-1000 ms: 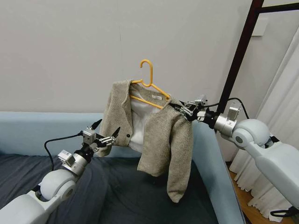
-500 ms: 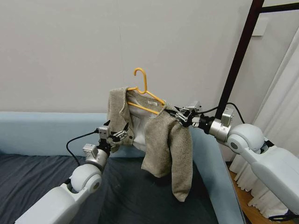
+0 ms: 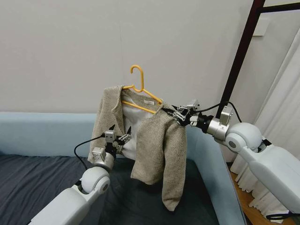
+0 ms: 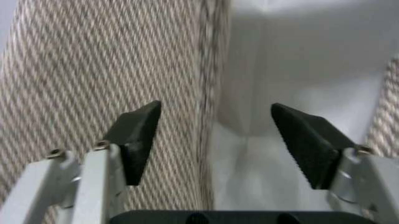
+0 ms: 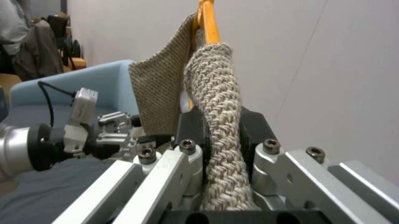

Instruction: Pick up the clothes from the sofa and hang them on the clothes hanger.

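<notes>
- Cardigan (image 3: 159, 140) on orange hanger (image 3: 140, 89), high over sofa (image 3: 37, 126), shoulder pinched tight in right gripper (image 3: 178, 115)
- Left gripper (image 3: 118, 135) lower left, fingers spread, astride cardigan's front edge

Coarse, matt knit cardigan (image 3: 157, 140) with smooth lining (image 4: 299, 60); glossy, probably plastic hanger (image 3: 142, 89); matt cloth sofa (image 3: 37, 131).

1. Above the cardigan (image 3: 159, 140) only the hook of the orange hanger (image 3: 137, 77) rises, with open air around it and bare wall behind.
2. To the cardigan's right, the right gripper (image 3: 174, 113) clamps the shoulder; its arm bars the way toward the dark rack post (image 3: 239, 61).
3. At the cardigan's open front, the left gripper (image 3: 119, 135) stands spread, with the front edge between its jaws.
4. Below the cardigan lies the sofa (image 3: 42, 129) seat, with open air to the cardigan's left above it.
</notes>
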You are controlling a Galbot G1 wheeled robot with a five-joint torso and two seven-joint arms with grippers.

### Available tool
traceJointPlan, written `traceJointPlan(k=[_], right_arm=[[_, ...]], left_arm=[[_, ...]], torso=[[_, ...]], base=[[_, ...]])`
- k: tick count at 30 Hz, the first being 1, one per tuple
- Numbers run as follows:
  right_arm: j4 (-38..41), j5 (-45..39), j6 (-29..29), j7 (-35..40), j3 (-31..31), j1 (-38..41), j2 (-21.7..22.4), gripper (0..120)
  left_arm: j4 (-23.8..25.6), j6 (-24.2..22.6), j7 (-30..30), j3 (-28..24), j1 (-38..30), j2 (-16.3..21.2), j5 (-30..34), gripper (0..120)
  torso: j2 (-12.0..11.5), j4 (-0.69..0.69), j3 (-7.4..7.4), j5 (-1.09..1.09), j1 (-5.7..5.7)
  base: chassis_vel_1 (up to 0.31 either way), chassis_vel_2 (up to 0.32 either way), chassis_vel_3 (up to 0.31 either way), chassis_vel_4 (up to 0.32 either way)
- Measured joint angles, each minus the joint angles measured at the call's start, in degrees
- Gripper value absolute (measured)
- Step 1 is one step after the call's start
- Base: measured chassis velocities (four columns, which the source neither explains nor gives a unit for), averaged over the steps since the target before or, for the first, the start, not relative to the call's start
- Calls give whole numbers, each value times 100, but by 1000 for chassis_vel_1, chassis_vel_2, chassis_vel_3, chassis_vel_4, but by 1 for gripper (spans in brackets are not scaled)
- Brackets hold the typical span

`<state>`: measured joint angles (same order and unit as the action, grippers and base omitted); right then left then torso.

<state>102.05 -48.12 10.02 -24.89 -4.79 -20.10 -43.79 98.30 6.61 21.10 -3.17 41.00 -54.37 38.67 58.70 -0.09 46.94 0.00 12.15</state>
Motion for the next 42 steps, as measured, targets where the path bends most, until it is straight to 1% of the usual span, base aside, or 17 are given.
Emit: traceJointPlan(k=[1,2,3,6,7,11,12,17,18,20,25,32,37,41,42], right_arm=[[9,0,1,-10,0,-7,6,9],[20,0,2,-19,4,-20,15,9],[20,0,2,-19,4,-20,15,9],[6,11,5,-19,42,-52,27,9],[6,11,5,-19,42,-52,27,9],[-45,16,21,-4,68,-69,34,9],[-45,16,21,-4,68,-69,34,9],[-172,5,58,137,78,-48,17,9],[-172,5,58,137,78,-48,17,9],[-256,33,87,239,76,-36,2,9],[-373,97,145,430,58,6,-33,9],[-324,294,150,635,-6,18,-96,9],[-202,197,180,820,-62,10,-147,9],[-69,-458,286,1009,-74,-1,-135,9],[-69,-458,286,1009,-74,-1,-135,9]], left_arm=[[-6,18,11,0,-22,-6,1,67],[-7,49,22,0,-58,-9,5,60],[-7,49,22,0,-58,-9,5,60],[38,88,29,-1,-70,28,17,45],[38,88,29,-1,-70,28,17,45],[125,144,29,17,-38,105,20,27],[125,144,29,17,-38,105,20,27],[252,196,9,68,62,179,9,4],[252,196,9,68,62,179,9,4],[349,211,1,106,132,211,4,0],[543,316,-110,245,281,319,-128,0],[692,328,-301,238,166,415,-250,0],[759,145,-361,-15,-124,392,-273,0],[601,21,-415,-384,-383,283,-342,0],[601,21,-415,-384,-383,283,-342,0]], torso=[[0,0,0,0,0],[0,0,0,0,0],[0,0,0,0,0],[0,0,0,0,0],[0,0,0,0,0],[0,0,0,0,0],[0,0,0,0,0],[0,0,0,0,0],[0,0,0,0,0],[0,0,0,0,0],[0,1,0,0,0],[0,1,0,0,0],[0,0,0,0,0],[0,-1,0,0,0],[0,-1,0,0,0]], base=[[0,0,0,0],[0,0,0,0],[0,0,0,0],[0,0,0,0],[0,0,0,0],[0,0,0,0],[0,0,0,0],[0,0,0,0],[0,0,0,0],[0,0,0,0],[0,0,0,0],[0,0,0,0],[0,0,0,0],[0,0,0,0],[0,0,0,0]])
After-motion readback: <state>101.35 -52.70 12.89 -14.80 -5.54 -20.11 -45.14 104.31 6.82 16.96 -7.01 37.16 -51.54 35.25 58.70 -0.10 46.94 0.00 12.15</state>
